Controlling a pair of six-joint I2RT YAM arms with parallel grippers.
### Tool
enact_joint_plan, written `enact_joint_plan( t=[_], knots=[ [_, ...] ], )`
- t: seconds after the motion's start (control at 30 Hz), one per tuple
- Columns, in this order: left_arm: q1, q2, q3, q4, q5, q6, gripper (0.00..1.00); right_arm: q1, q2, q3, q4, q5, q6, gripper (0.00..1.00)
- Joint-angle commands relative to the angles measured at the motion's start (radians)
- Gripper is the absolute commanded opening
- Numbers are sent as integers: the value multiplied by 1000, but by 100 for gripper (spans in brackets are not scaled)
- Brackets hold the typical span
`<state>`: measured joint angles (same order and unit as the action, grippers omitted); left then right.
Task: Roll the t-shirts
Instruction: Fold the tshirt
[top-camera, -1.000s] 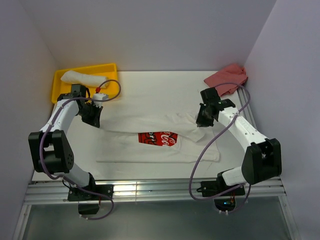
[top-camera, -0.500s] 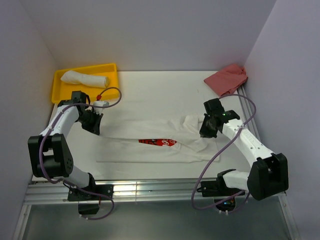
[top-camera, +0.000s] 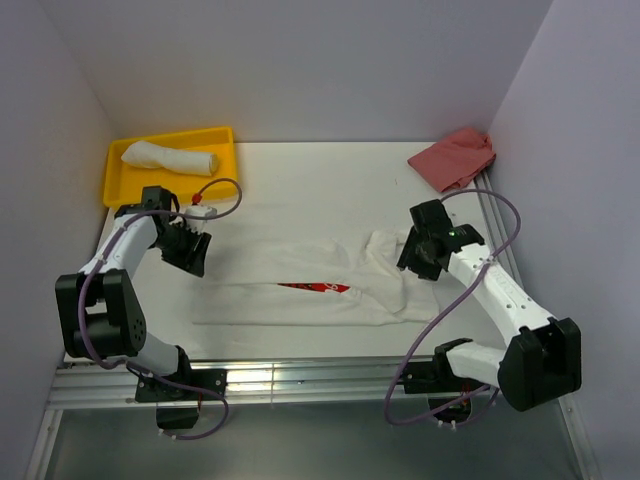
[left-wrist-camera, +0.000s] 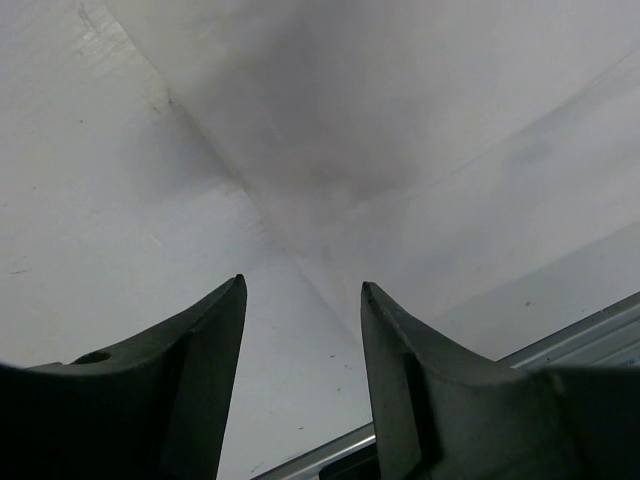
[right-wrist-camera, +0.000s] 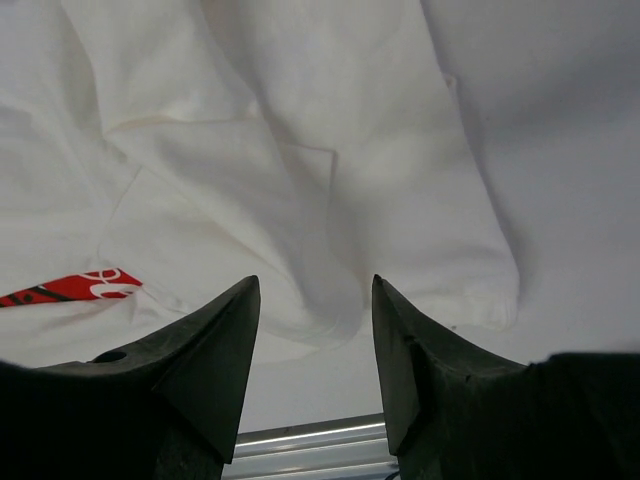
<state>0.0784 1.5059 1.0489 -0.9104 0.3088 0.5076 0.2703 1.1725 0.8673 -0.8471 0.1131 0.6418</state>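
Note:
A white t-shirt (top-camera: 300, 285) lies folded into a long band across the middle of the table, with only a sliver of its red print (top-camera: 315, 287) showing. My left gripper (top-camera: 192, 254) hovers open over the shirt's left end (left-wrist-camera: 420, 150), nothing between its fingers (left-wrist-camera: 210, 340). My right gripper (top-camera: 415, 256) stands open above the rumpled right sleeve (right-wrist-camera: 300, 200), its jaws empty, with the red print (right-wrist-camera: 70, 288) off to its left. A second t-shirt (top-camera: 168, 157), rolled up, lies in the yellow tray (top-camera: 120, 185).
A pinkish-red cloth (top-camera: 455, 157) lies crumpled in the far right corner. The yellow tray sits at the far left, close to my left arm. A metal rail (top-camera: 300, 375) runs along the table's near edge. Walls close in on three sides.
Both grippers drew the shirt's far edge toward the near side, folding it over most of the red print. Both then opened and let go of the cloth.

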Motion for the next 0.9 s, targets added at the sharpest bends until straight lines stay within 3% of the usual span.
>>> enact_joint_plan(
  t=[0.0,0.3,0.53,0.87],
  knots=[
    [11,-52,62,-2,18,6,55,-9,-7,67,32,51,-14,56],
    [15,-18,184,-42,81,-30,55,-26,235,237,161,8,-45,52],
    [-5,23,221,-22,125,-75,55,36,446,441,92,86,-42,53],
    [-69,57,197,41,119,-121,55,92,621,542,-6,183,-31,54]
  ],
)
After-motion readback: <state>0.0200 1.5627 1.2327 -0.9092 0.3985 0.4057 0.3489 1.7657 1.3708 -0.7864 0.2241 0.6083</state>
